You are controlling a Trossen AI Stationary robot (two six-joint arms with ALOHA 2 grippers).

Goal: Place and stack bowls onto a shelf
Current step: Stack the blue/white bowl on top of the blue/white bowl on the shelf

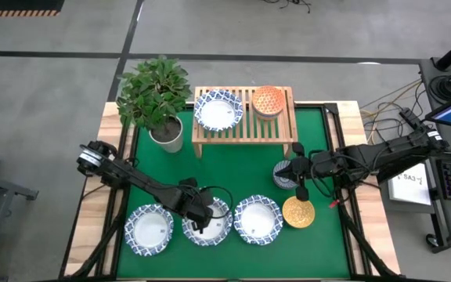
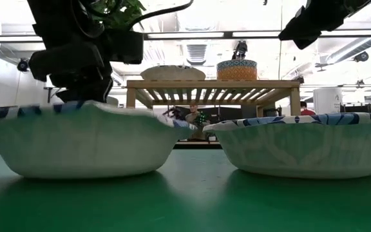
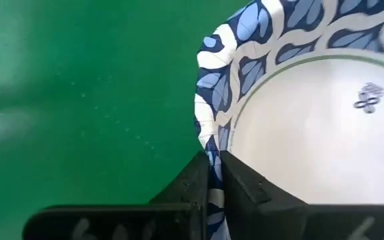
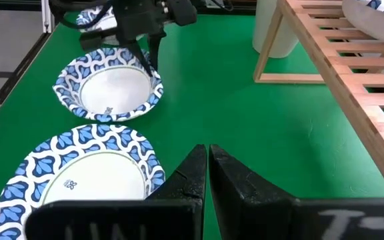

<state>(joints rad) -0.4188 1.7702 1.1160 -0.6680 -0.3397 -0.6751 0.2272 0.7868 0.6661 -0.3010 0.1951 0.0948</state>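
Middle white bowl [image 3: 312, 113]: left gripper [image 3: 212, 179] reaches down, pinching its rim.

- Tabletop [image 1: 233, 168]: a green mat with bare light-wood strips along its 9 and 3 o'clock edges
- Shelf [image 1: 245, 129] at 12 o'clock, slatted top on short legs; on it a wide white bowl [image 1: 218, 110] and, toward 3 o'clock, an orange-red bowl [image 1: 268, 100]
- White plant pot [image 1: 167, 135] at 10 o'clock, just beside the shelf
- Row of three wide blue-rimmed bowls along 6 o'clock: left bowl [image 1: 148, 229], middle bowl [image 1: 210, 222], right bowl [image 1: 257, 220]
- Golden yellow bowl [image 1: 298, 212] at 4 o'clock, a dark patterned bowl [image 1: 283, 174] beside it toward 12 o'clock
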